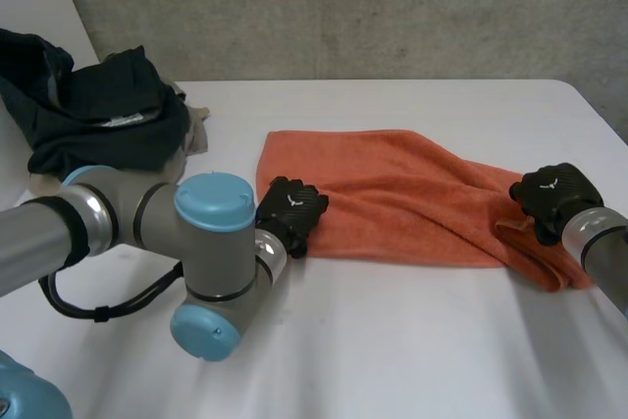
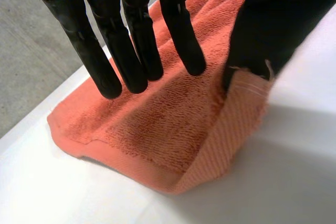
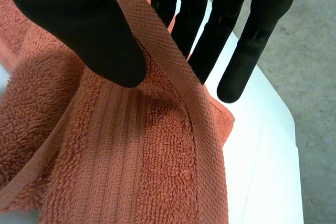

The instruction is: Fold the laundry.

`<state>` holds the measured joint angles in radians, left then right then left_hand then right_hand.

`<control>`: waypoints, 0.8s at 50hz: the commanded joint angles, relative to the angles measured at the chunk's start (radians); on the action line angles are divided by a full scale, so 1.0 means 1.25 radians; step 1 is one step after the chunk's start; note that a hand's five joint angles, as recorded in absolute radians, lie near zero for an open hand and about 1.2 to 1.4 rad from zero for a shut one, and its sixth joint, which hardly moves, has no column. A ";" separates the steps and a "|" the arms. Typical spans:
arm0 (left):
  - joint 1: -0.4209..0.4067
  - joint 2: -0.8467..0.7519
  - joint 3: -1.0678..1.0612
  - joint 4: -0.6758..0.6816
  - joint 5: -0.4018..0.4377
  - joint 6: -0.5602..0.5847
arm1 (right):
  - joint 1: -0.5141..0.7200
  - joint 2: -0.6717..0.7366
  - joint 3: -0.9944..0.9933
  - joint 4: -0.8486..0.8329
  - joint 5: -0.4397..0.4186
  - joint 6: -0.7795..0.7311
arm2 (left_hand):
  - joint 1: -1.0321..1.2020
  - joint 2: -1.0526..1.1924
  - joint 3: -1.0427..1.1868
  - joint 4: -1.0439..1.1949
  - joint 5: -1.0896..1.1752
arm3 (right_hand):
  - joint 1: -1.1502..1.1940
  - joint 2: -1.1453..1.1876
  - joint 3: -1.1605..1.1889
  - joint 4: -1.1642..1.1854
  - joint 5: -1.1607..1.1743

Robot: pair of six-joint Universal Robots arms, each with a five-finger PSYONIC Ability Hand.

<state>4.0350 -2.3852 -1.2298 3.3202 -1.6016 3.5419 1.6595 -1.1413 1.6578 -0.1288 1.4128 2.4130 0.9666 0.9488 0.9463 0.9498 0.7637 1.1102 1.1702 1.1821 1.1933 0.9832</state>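
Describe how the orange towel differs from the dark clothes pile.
The orange towel is bright; the dark clothes pile is nearly black. The towel lies spread out mid-table; the pile sits heaped at the far left corner. The right hand pinches one of the towel's ends, the left hand is still partly open at the other; no hand touches the pile. Both rest on the white table.

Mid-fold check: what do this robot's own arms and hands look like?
The left arm is grey, with rounded joints, light-blue round caps and a silver wrist band; the right arm shows grey with the same silver band. The left hand and right hand are matte black, with thick blunt-tipped fingers and a small white emblem on the back.
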 commanded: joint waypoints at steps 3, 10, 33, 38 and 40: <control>0.051 0.005 0.032 0.002 0.009 0.038 | -0.002 -0.001 -0.008 -0.002 0.001 0.001 | 0.344 0.358 0.360 0.357 0.366 | 0.229 0.181 0.171 0.162 0.191; 0.062 0.018 0.028 -0.007 0.005 0.036 | -0.003 -0.001 -0.014 0.001 -0.001 0.000 | 0.344 0.358 0.360 0.357 0.366 | 0.229 0.181 0.171 0.162 0.191; 0.190 0.584 -0.139 -0.120 0.009 0.032 | -0.200 -0.283 -0.294 0.422 -0.004 -0.028 | 0.344 0.358 0.360 0.357 0.366 | 0.229 0.181 0.171 0.162 0.191; 0.221 0.606 -0.200 -0.124 0.012 0.036 | -0.237 -0.276 -0.283 0.481 -0.016 -0.074 | 0.344 0.358 0.360 0.357 0.366 | 0.229 0.181 0.171 0.162 0.191; 0.227 0.600 -0.222 -0.126 0.014 0.037 | -0.235 -0.275 -0.265 0.481 -0.018 -0.080 | 0.344 0.358 0.360 0.357 0.366 | 0.229 0.181 0.171 0.162 0.191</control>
<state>4.2873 -1.6349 -1.4359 3.1667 -1.5891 3.5841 1.3892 -1.4972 1.2914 0.4338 1.4009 2.3538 1.1326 1.1910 1.1869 1.1945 0.9752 1.1102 1.1701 1.1872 1.1973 0.9917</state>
